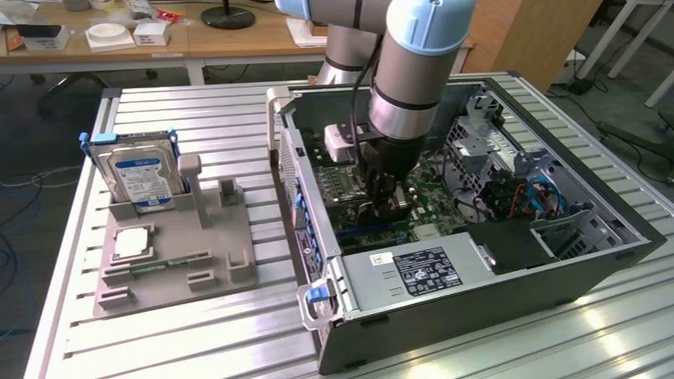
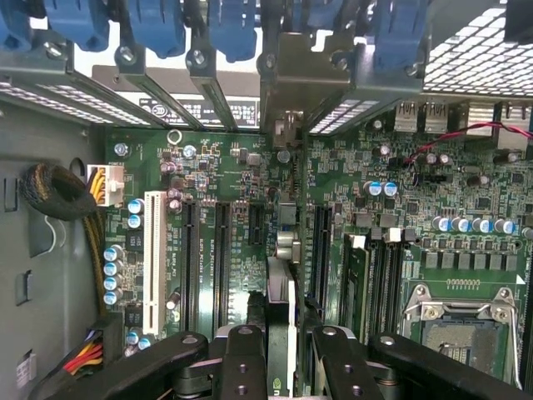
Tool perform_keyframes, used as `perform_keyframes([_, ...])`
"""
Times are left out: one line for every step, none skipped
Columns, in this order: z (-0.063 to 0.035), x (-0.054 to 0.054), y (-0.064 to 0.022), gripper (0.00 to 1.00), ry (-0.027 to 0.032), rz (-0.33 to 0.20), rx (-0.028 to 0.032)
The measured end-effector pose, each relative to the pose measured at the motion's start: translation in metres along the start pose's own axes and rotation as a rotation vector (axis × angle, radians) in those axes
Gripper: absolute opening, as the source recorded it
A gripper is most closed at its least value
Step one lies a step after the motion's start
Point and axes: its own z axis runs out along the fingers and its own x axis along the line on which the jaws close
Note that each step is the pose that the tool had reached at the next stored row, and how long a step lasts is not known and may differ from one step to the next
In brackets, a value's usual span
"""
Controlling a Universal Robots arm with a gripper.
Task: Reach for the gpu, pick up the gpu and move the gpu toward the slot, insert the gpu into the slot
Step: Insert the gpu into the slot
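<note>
gripper (image 2: 281, 350) is low inside the open computer case (image 1: 589, 260), just above the green motherboard (image 2: 241, 175). its black fingers (image 2: 242, 358) are closed on the gpu (image 2: 281, 308), which is seen edge-on between them, standing upright with its metal end bracket toward the back of the case. the card is over the slot (image 2: 283, 242), a long narrow strip between the other black connectors; i cannot tell if it is already seated. the silver hard drive (image 1: 142, 174) stands on the grey holder outside the case.
</note>
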Motion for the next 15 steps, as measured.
perform_keyframes([0.0001,0.0,-0.0008,0.27,0.0,0.0,0.0])
perform_keyframes([0.0002,0.0,-0.0015,0.27,0.0001,0.0,0.0004])
perform_keyframes([0.0002,0.0,-0.0015,0.27,0.0003,0.0,0.0001])
perform_keyframes([0.0002,0.0001,-0.0015,0.27,0.0004,0.0,0.0])
perform_keyframes([0.0003,0.0001,-0.0014,0.27,0.0004,0.0,0.0])
perform_keyframes([0.0003,0.0,-0.0011,0.27,0.0003,0.0,0.0])
perform_keyframes([0.0004,0.0,-0.0003,0.27,0.0001,0.0,0.0001])
perform_keyframes([0.0005,0.0,0.0012,0.27,-0.0001,0.0,0.0003])
perform_keyframes([0.0005,0.0,0.0026,0.27,0.0001,0.0,0.0005])
perform_keyframes([0.0006,-0.0001,0.0034,0.27,0.0,0.0,0.0004])
perform_keyframes([0.0006,-0.0002,0.0036,0.27,0.0002,0.0,0.0002])
perform_keyframes([0.0006,-0.0002,0.0037,0.27,0.0002,0.0,0.0])
perform_keyframes([0.0007,-0.0002,0.0038,0.27,0.0002,0.0,0.0001])
perform_keyframes([0.0008,-0.0002,0.0039,0.27,0.0003,0.0,0.0])
perform_keyframes([0.0009,-0.0002,0.0037,0.27,0.0003,0.0,-0.0001])
